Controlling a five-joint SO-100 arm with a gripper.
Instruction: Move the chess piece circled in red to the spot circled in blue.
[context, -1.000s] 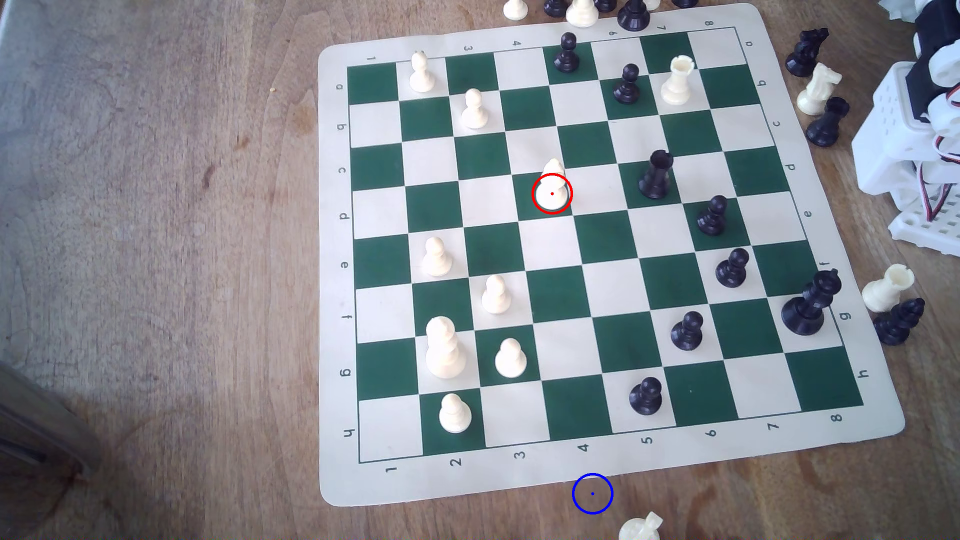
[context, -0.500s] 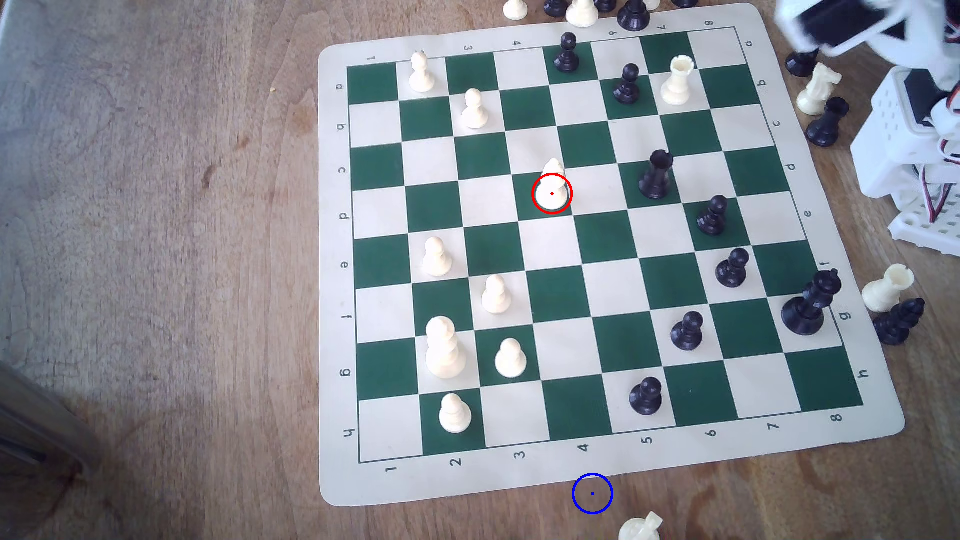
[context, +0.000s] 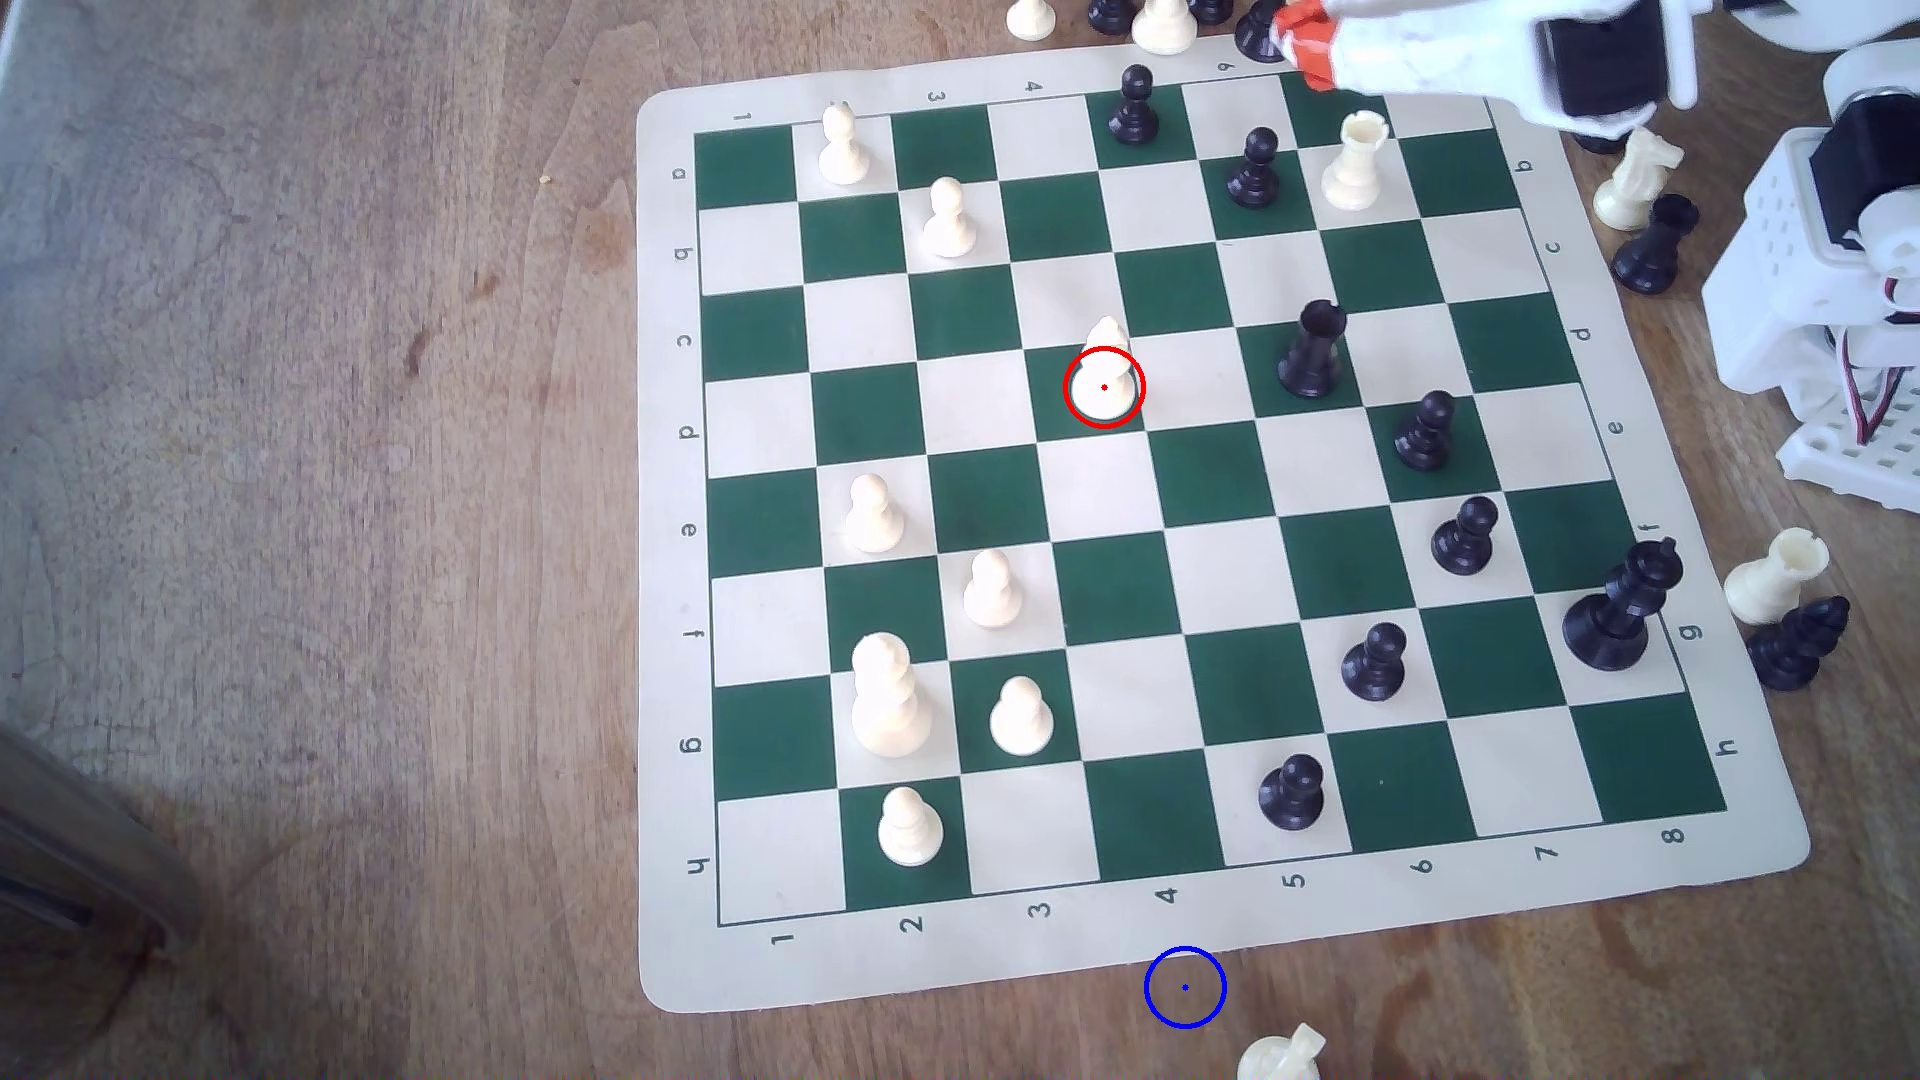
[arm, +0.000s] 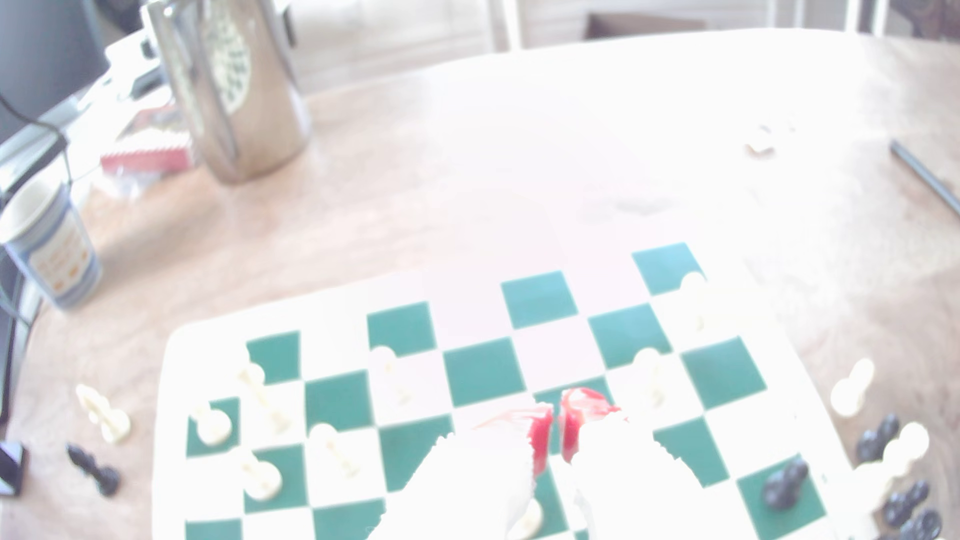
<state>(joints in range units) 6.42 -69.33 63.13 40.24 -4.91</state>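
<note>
Blue ring (context: 1184, 987) on bare table (context: 312, 519), farthest from our claw (context: 1304, 47). Circled cream bishop (context: 1104, 379) mid-board, upright, well apart from claw. Claw over the board's (context: 1174, 935) far edge, red tips nearly together, holding nothing.

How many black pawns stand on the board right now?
6 black pawns: two by the far edge, four trailing down the exterior view's right half. The arm could hide another.
</note>
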